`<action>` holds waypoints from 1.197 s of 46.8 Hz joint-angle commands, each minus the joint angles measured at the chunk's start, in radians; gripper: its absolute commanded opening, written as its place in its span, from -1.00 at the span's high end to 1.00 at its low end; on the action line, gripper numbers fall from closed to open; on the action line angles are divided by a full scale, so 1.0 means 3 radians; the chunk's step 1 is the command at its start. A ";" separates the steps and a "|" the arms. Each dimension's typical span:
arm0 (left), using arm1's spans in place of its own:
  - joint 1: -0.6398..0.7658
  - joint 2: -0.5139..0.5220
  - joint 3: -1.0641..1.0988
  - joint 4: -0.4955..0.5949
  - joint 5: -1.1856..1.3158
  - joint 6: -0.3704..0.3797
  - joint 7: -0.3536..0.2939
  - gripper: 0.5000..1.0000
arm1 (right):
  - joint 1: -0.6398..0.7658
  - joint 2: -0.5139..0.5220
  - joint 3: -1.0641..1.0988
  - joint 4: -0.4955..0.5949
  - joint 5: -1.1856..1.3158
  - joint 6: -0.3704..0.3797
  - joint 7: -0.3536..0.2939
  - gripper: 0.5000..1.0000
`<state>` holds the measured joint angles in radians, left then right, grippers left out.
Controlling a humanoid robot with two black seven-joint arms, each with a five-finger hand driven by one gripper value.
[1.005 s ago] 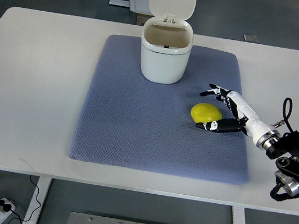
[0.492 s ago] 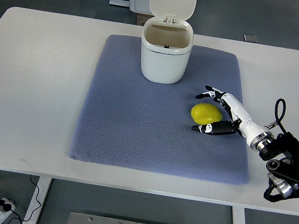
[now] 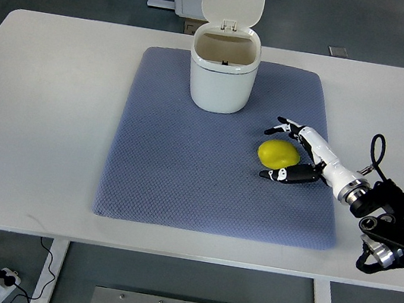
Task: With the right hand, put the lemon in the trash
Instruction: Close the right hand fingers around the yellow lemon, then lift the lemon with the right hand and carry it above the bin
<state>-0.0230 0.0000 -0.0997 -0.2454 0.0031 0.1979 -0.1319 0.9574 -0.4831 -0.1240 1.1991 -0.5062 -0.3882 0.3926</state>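
A lemon point(image 3: 277, 154) is being flanked by the robot's right hand point(image 3: 299, 153) on a blue-grey mat point(image 3: 183, 172) spread over a white table point(image 3: 47, 111). The fingers point(image 3: 291, 125) are being held spread on the lemon's far side and the thumb point(image 3: 287, 174) on its near side, with nothing gripped; whether they touch the fruit cannot be told. A white trash bin point(image 3: 222, 75), lid raised, is being kept at the mat's far edge, well apart from the lemon.

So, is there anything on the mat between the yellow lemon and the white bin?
Nothing visible: only bare grey-blue mat lies between the yellow lemon and the white trash bin, whose lid stands open.
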 commanded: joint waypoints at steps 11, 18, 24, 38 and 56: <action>0.0000 0.0000 0.0000 0.0000 0.0000 0.0000 0.0000 -1.00 | 0.0005 0.0000 -0.0037 -0.0019 0.0000 0.0000 -0.0005 -0.61; 0.0000 0.0000 0.0000 0.0000 0.0000 0.0000 0.0000 -1.00 | 0.0040 0.0000 -0.0088 -0.0019 0.0000 0.0000 -0.0005 -0.12; 0.0000 0.0000 0.0000 0.0000 0.0000 0.0000 0.0000 -1.00 | 0.0056 0.0000 -0.0088 -0.0014 0.0000 0.0000 0.0005 0.35; 0.0000 0.0000 0.0000 0.0000 0.0000 0.0000 0.0000 -1.00 | 0.0076 0.0000 -0.0088 -0.0009 0.0010 0.0006 0.0005 0.87; 0.0000 0.0000 0.0000 0.0000 0.0000 0.0000 0.0000 -1.00 | 0.0132 -0.0036 -0.0078 -0.0009 0.0041 0.0006 0.0005 0.96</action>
<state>-0.0231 0.0000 -0.0997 -0.2454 0.0031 0.1979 -0.1319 0.9885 -0.4884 -0.1483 1.1968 -0.4959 -0.3867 0.3931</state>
